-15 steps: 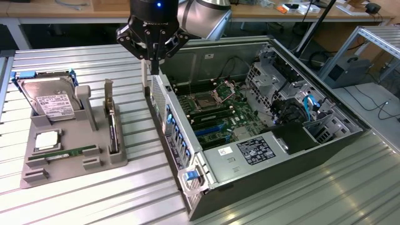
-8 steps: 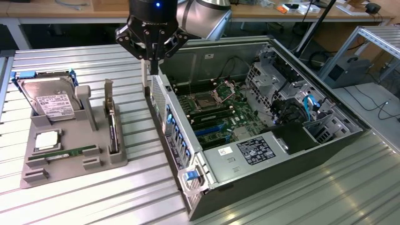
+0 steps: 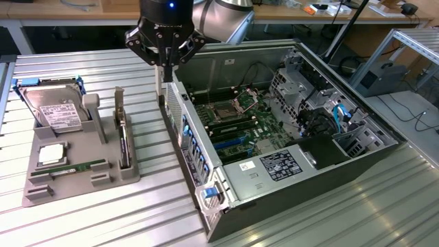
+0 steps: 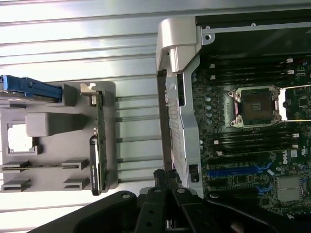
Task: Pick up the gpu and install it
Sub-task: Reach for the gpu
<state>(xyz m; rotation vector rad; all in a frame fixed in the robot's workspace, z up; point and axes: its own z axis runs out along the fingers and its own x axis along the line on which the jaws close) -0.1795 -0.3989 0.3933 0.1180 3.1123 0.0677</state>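
The gpu (image 3: 123,135) stands on edge in a slot of the grey parts holder (image 3: 82,182), at the exterior view's left, with its silver bracket end pointing away. In the wrist view the gpu (image 4: 98,145) shows a brownish board edge and a black face. My gripper (image 3: 166,77) hangs over the open computer case's (image 3: 205,200) near side wall, to the right of the gpu and apart from it. Its fingers are pressed together with nothing between them. In the wrist view the gripper (image 4: 167,182) sits above the case's grey wall edge.
The holder also carries a silver hard drive (image 3: 58,110), a processor chip (image 3: 51,154) and a green memory stick (image 3: 72,167). Inside the case lie the motherboard's CPU socket (image 3: 225,109) and blue card slots (image 3: 230,143). Ribbed metal tabletop (image 3: 123,216) surrounds both.
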